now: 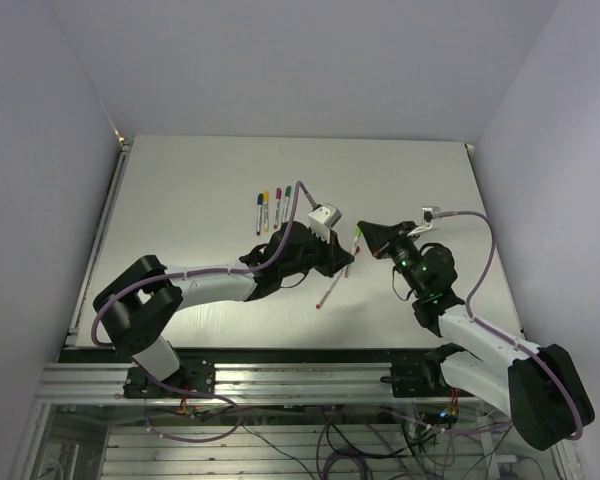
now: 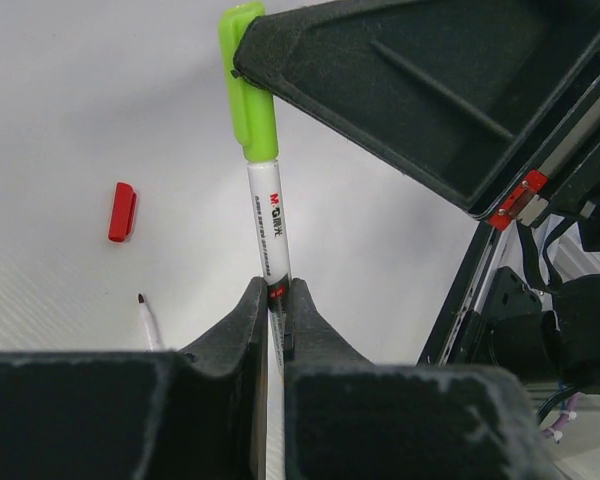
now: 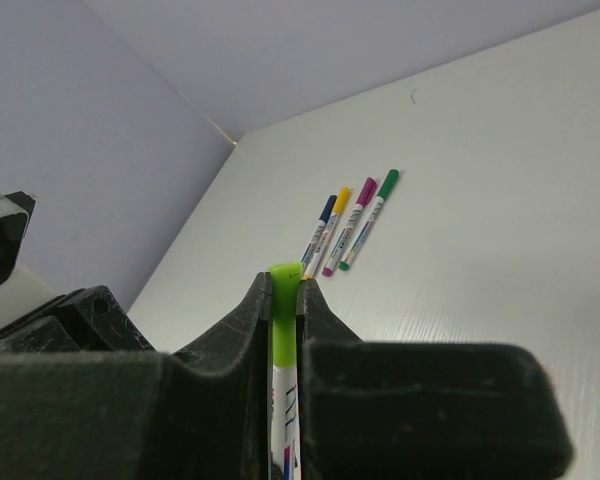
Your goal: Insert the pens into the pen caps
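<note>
Two grippers share one pen (image 2: 269, 225), held between my arms above the table (image 2: 60, 120): my left gripper (image 2: 273, 298) clamps the barrel and my right gripper (image 3: 283, 288) pinches the lime-green cap (image 2: 248, 95). Risk: an off-axis push could skew the cap and leave it half-seated. The barrel is white with print, and the cap covers its tip.

4 capped pens (image 3: 347, 228) together, lime-capped pen (image 2: 268, 215) aloft, red cap (image 2: 122, 211), uncapped pen (image 1: 329, 288)

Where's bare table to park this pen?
Free: far strip of table beyond the four capped pens, and the far-right corner. Crowded: centre, where left gripper and right gripper meet on the lime-capped pen, uncapped pen and red cap nearby.
</note>
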`<state>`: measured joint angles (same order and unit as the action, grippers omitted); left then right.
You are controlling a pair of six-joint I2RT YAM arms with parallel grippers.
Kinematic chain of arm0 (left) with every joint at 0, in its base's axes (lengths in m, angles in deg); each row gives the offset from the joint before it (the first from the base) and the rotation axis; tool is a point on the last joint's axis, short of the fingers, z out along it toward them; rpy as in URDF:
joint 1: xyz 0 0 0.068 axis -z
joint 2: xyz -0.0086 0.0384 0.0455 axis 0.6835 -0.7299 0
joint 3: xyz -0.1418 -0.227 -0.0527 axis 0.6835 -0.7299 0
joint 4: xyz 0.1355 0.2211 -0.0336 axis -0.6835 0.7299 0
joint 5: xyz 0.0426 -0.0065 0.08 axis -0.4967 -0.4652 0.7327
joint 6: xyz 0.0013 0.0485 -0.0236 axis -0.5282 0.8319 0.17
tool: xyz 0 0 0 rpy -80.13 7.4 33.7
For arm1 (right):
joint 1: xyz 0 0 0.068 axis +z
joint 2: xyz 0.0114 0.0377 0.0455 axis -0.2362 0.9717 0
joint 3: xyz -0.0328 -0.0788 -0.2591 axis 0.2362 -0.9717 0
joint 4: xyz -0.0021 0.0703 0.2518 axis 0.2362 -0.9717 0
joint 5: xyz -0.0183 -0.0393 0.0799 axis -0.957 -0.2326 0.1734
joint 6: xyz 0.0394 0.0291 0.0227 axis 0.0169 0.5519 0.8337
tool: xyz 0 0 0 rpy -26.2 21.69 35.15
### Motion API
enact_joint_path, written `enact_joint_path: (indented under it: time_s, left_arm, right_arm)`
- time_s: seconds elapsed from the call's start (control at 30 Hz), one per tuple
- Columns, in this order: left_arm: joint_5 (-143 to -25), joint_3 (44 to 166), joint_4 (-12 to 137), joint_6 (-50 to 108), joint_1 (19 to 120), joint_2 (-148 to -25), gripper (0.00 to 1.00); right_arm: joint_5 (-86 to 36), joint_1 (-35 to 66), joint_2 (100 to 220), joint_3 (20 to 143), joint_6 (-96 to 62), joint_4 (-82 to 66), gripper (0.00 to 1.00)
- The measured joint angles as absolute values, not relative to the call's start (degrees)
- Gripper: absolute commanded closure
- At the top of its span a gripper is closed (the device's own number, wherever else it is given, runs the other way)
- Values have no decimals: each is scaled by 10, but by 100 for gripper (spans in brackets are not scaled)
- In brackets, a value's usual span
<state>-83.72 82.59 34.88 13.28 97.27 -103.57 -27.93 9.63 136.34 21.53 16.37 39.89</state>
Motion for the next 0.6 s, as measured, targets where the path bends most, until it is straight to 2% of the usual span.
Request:
enact_joint_path:
  time_s: [0.6]
  left_arm:
    - [-836, 832, 355, 139, 951, -1034, 93]
  right_arm:
    - [-313, 136, 1401, 268, 107, 361, 100]
